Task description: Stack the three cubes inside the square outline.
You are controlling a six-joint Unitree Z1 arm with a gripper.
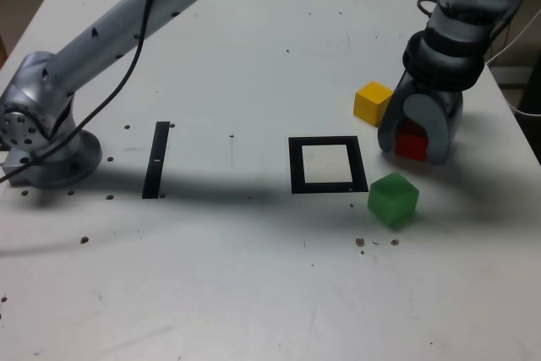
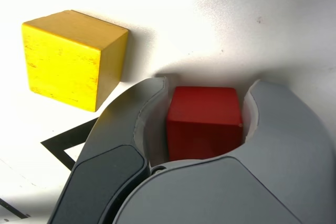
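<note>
In the exterior view, a silver-grey metal robot arm (image 1: 110, 44) is rising from its round base (image 1: 63, 158) at the left side of the frame, running out past the top edge and coming back in at the upper right. A thin black cable (image 1: 139, 48) is trailing along it. At the right of the frame, the grey, curved-jawed gripper (image 1: 414, 137) is pointing down and pinching a small, solid red matte cube (image 1: 412, 143) between its jaws. A small yellow matte cube (image 1: 372, 103) is sitting right of centre, just beside the gripper on its left. A small green matte cube (image 1: 393, 199) is resting lower, near the lower right corner of a flat black square outline with a white centre (image 1: 328, 187). The outline is lying right of the middle of the frame, and all three cubes are sitting outside it. A narrow straight black strip (image 1: 156, 160) is lying left of centre on the white, speckled tabletop (image 1: 194, 276).

In the wrist view, the two rounded jaws are closing around the red cube, which is showing its top and one side between them. The yellow cube is standing apart from the red one, near one jaw, and is casting a soft shadow. Part of the black outline is showing from behind that same jaw.
</note>
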